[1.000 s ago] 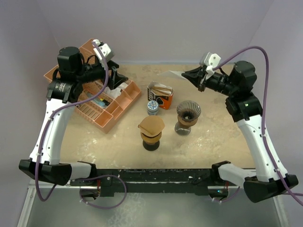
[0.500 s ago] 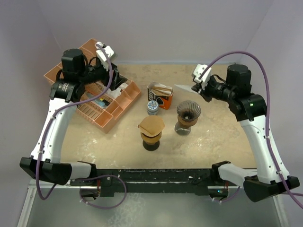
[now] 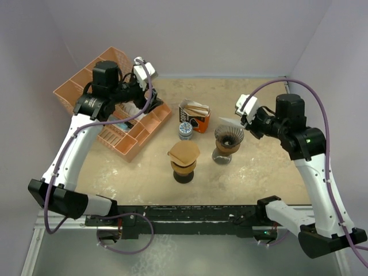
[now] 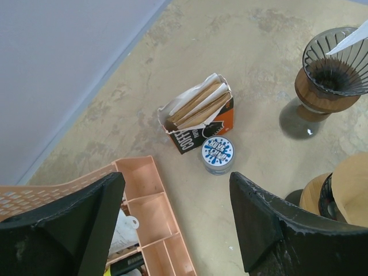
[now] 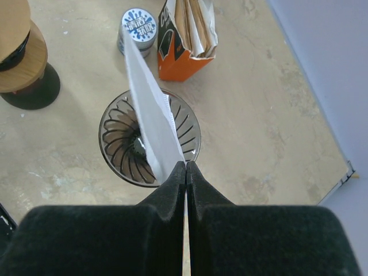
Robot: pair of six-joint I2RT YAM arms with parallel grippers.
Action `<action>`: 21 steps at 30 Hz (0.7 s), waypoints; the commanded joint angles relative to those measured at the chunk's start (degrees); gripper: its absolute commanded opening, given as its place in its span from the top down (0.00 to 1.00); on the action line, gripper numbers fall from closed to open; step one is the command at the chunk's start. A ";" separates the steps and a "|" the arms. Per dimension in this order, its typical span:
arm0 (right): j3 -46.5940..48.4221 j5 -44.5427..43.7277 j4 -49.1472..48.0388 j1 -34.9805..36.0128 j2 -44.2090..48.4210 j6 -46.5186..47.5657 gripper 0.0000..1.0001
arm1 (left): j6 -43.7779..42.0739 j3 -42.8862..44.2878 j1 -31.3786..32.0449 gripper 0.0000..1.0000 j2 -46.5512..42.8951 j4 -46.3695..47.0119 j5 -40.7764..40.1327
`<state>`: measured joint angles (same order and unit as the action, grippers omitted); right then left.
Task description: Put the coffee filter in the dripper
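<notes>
The white coffee filter (image 5: 150,109) is pinched at one corner between the closed fingers of the right gripper (image 5: 185,167) — held flat and edge-on over the glass dripper (image 5: 118,144) at the centre of the right wrist view. Paper and glass do not touch. The left gripper (image 4: 174,192) is spread wide with nothing between its fingers, above the peach tray (image 4: 150,227) at lower left. An orange filter box (image 4: 198,118) and a small tin (image 4: 217,154) are seen mid-frame — just beside each other.

White filter (image 5: 150,112), folded flat, edge-on above dark ribbed dripper (image 5: 118,145).
</notes>
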<state>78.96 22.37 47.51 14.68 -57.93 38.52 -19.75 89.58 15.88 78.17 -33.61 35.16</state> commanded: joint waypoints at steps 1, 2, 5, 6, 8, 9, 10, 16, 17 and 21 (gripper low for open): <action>-1.42 -2.71 0.04 0.09 0.49 -2.25 1.00 | -2.40 1.68 1.47 0.26 0.59 -0.21 -1.02; -1.62 -3.15 0.04 0.11 0.65 -2.45 1.00 | -2.65 1.88 1.74 0.26 0.77 -0.35 -1.16; -2.49 -3.55 0.04 0.16 1.14 -3.27 1.00 | -3.32 2.48 2.59 0.26 1.40 -0.82 -1.62; -2.95 -3.75 0.04 0.13 1.26 -3.55 1.00 | -3.48 2.69 2.82 0.26 1.57 -0.93 -1.75; -4.05 -4.18 0.04 0.17 1.48 -3.97 1.00 | -3.69 3.03 3.21 0.26 1.80 -1.05 -1.98; -4.60 -4.38 0.04 0.15 1.50 -4.23 1.00 | -3.79 3.22 3.46 0.26 1.92 -1.15 -1.96; -5.28 -4.54 0.04 0.17 1.46 -4.35 1.00 | -3.89 3.37 3.68 0.26 2.04 -1.15 -1.97; -5.96 -6.22 0.05 0.15 -0.02 -5.12 1.00 | -3.99 4.62 5.04 0.26 2.88 -1.44 -1.86; -5.55 -6.16 0.00 0.17 -0.40 -5.12 1.00 | -4.01 4.58 5.17 0.26 2.97 -1.39 -1.76; -3.58 -5.19 -0.04 0.18 -2.71 -5.16 0.98 | -3.99 4.26 5.82 0.26 2.90 -1.39 -1.57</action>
<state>72.69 17.37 47.77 14.68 -58.92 34.44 -22.59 91.64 20.99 81.10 -35.81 33.17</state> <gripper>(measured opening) 0.008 0.738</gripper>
